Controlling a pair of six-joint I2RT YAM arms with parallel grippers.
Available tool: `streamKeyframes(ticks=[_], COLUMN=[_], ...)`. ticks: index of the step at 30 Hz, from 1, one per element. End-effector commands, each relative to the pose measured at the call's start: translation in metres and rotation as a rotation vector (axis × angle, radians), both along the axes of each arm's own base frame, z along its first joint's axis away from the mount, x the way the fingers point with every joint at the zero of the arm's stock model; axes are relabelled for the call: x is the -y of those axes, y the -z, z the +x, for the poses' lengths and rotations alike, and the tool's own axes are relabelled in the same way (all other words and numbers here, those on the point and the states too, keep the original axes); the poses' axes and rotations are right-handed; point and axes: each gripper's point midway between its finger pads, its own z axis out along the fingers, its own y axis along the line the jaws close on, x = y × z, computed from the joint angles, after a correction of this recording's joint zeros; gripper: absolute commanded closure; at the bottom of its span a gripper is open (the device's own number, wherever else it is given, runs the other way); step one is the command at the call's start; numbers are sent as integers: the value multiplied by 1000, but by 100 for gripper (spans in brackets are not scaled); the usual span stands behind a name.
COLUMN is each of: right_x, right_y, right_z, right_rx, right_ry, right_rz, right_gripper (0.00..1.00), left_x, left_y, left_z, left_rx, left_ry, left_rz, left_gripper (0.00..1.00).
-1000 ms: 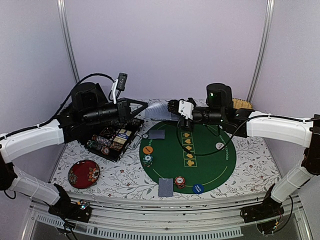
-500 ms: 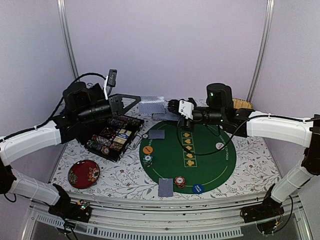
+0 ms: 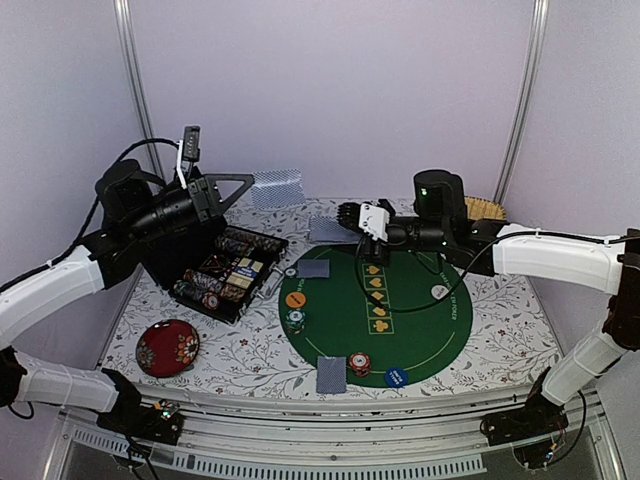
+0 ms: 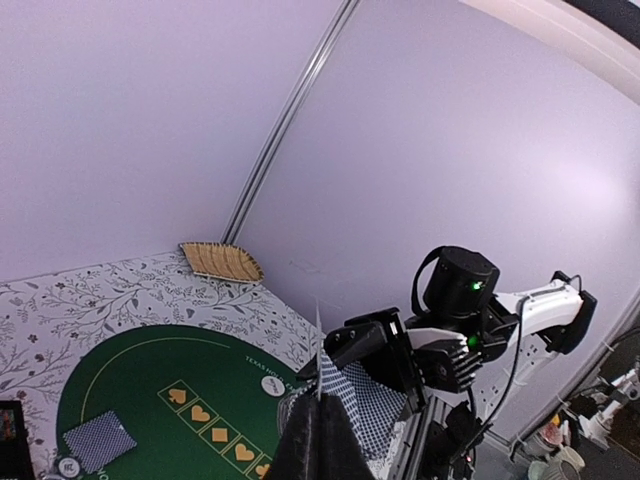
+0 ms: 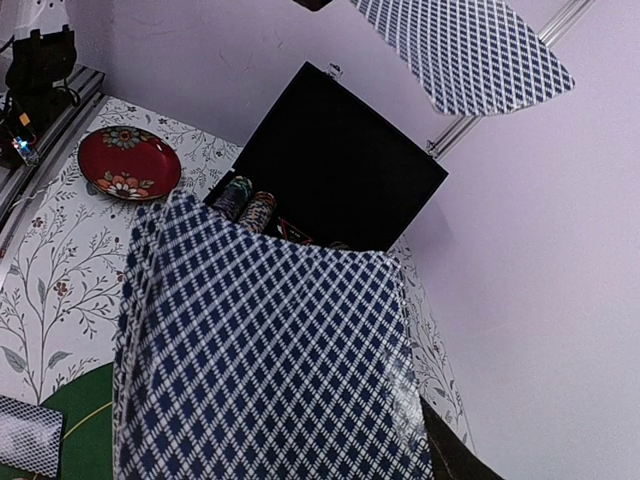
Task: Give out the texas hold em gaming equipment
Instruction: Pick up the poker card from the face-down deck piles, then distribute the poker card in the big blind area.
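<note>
Two cards (image 3: 312,269), two chip stacks (image 3: 294,320), one orange disc (image 3: 295,299) on felt (image 3: 420,330)

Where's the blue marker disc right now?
Top view: the blue marker disc lies on the green mat, near edge, right of the red chip stack.

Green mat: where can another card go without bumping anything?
The green mat is bare on its right side, nearer than the white disc, and between the yellow suit row and the green chips. Crowded: its left edge (far card, orange disc) and near edge (near card, red chips, blue disc).
</note>
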Motion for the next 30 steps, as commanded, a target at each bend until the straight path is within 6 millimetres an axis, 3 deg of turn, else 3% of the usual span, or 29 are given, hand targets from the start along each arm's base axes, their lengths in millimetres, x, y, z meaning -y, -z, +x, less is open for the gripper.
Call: streamKeyframes(ticks=[1,8,14,17,25,30], right_x=[6,11,16,19,26,29], right_y=[-4,-6,-5,-5,1,2], right_z=[1,-3,-8,-10,-15,-15], right_rx=[-2,-2,-6,-9,-27,-32], right_ry=[20,26,29,33,42,51], right_rz=[14,18,18,20,18,17], right_gripper=[53,53,53,53,53,53], left_x=[-14,-30,-31,-23,29,53], left_y=[5,18,55,81,170,242], left_z=[6,18,46,70,141,171], left_rx=[-8,-43,-113,-150,-275,-395], left_ry=[-55,-117,-149,-164,-51,-3], left_rz=[11,21,75,105,193,239], left_gripper=[100,100,100,100,100,100])
